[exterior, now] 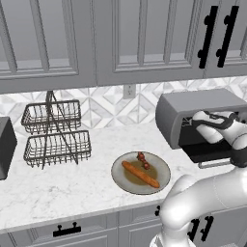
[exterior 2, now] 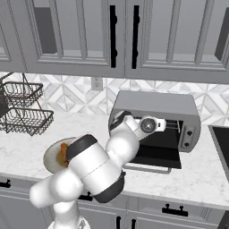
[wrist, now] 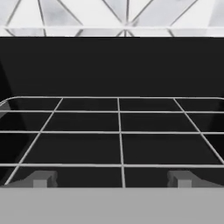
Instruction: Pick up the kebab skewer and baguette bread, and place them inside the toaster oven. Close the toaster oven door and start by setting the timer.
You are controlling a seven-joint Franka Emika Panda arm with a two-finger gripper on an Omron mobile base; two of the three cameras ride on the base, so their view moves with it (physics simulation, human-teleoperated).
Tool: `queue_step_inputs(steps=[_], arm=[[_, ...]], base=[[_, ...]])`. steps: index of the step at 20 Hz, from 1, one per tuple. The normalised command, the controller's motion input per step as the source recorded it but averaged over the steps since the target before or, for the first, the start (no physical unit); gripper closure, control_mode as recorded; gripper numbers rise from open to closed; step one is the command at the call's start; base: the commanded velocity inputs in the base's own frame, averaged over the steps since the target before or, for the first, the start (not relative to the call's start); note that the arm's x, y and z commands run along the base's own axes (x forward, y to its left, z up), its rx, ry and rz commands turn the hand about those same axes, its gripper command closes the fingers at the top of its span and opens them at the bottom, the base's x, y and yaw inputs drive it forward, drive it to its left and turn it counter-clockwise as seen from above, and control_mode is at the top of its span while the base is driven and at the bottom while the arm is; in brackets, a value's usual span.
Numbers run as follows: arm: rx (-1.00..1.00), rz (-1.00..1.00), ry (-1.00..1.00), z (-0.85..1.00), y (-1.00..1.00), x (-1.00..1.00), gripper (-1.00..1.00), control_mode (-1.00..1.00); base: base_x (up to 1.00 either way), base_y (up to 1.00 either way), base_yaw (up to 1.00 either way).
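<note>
The baguette bread [exterior: 140, 174] lies across a round plate [exterior: 161, 184] on the counter, with the kebab skewer [exterior: 143, 160] beside it at the plate's far side. To the right the toaster oven [exterior: 202, 103] stands with its door [exterior: 212, 155] folded down. My gripper [wrist: 111, 179] is open and holds nothing. It points into the oven's black cavity just above the wire rack [wrist: 118, 131]. In the right base view the hand [exterior 2: 150, 125] sits at the oven [exterior 2: 154, 105] mouth over the door [exterior 2: 156, 156]. My arm hides most of the plate [exterior 2: 51, 156]; a bit of baguette [exterior 2: 64, 152] shows.
A two-tier wire basket [exterior: 55, 132] stands at the back left of the counter, and a dark appliance [exterior: 5, 144] sits at the left edge. Wall cabinets hang overhead. A dark panel [exterior 2: 221, 143] lies right of the oven. The counter's front edge runs just below the plate.
</note>
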Motion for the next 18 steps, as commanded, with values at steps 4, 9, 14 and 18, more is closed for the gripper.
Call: queue_step_inputs(steps=[4,9,14,18], arm=[[-0.07,0.00,0.16,-1.00,0.00,-0.73,-1.00,-1.00],[-0.09,0.01,0.16,-1.00,0.00,-0.85,-1.00,-1.00],[-0.08,0.01,0.17,-1.00,0.00,-0.89,-1.00,-1.00],[-0.07,0.03,0.22,-0.95,0.00,-0.80,-1.00,-1.00]], base=[[0.00,0.00,0.00],[0.00,0.00,0.00],[0.00,0.00,0.00],[0.00,0.00,0.00]])
